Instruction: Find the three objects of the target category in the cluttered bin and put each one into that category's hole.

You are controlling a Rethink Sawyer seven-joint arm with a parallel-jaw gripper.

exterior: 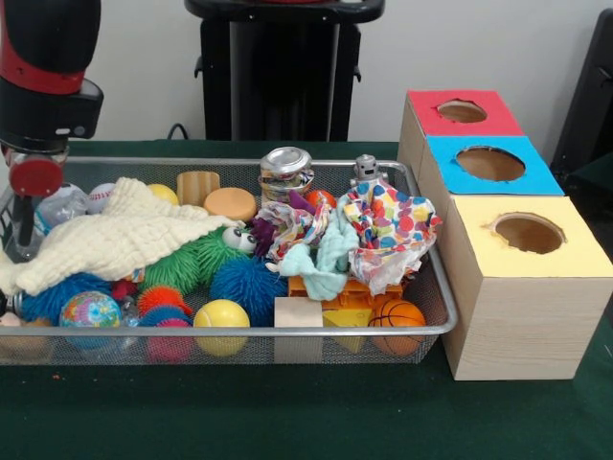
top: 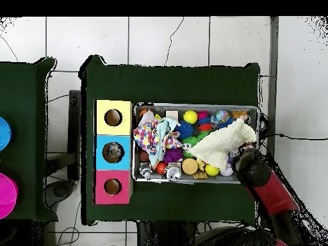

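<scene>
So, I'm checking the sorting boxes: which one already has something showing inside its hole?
The blue box, the middle of three; the yellow box and red box show only dark holes.

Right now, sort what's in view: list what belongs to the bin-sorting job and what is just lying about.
Job:
wire bin of clutter
yellow-topped box
blue-topped box
red-topped box
arm, its gripper partly in view

Lying about:
blue disc
pink disc
both on the separate table at the overhead view's left edge
</scene>
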